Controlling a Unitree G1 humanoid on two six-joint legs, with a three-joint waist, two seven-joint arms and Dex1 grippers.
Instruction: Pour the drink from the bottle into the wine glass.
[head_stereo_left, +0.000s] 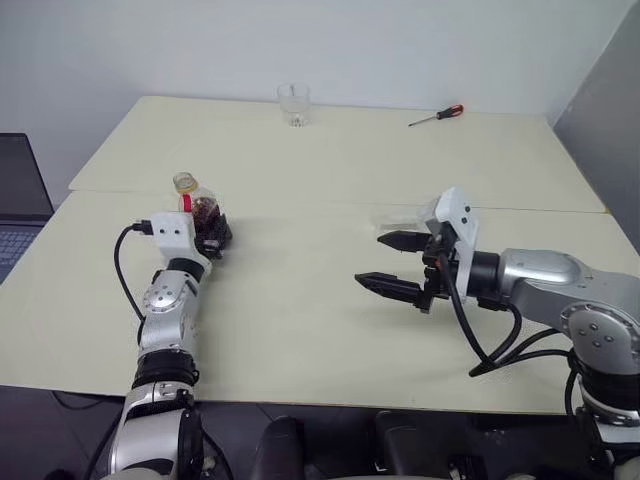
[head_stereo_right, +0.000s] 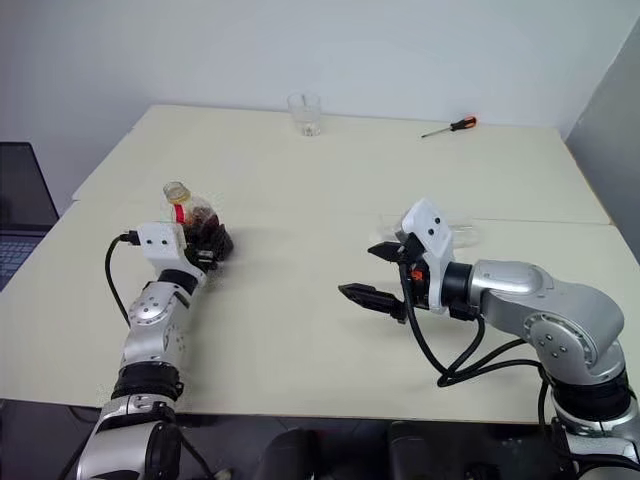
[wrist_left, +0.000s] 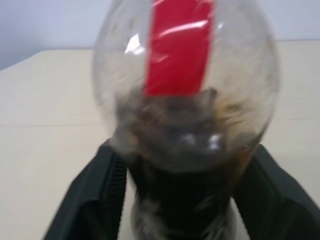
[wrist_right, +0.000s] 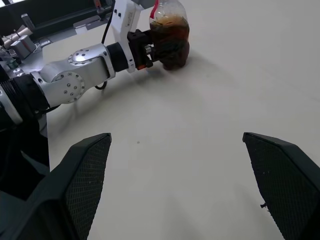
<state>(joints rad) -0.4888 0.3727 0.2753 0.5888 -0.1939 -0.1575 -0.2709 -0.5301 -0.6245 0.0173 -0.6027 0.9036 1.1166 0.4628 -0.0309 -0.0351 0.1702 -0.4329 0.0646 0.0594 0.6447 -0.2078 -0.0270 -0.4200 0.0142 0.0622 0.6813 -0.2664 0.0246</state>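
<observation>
A: Clear plastic bottle (head_stereo_left: 197, 208) stands upright on the cream table (head_stereo_left: 330, 330), between the fingers of the left gripper (head_stereo_left: 214, 238). Dark brown drink (wrist_right: 170, 37) fills its lower half; neck uncapped.

B: Clamped?

A: The left wrist view is blurred; fingers (wrist_left: 97, 197) flank the bottle closely, contact uncertain. Cannot tell.

B: Right gripper (head_stereo_left: 392, 263)?

A: Jaws spread wide, nothing between them, well apart from the bottle. A clear object, possibly the wine glass (head_stereo_right: 462, 233), lies just behind it.

B: Beyond?

A: Tumbler (head_stereo_left: 294, 104), screwdriver (head_stereo_left: 437, 116).
</observation>
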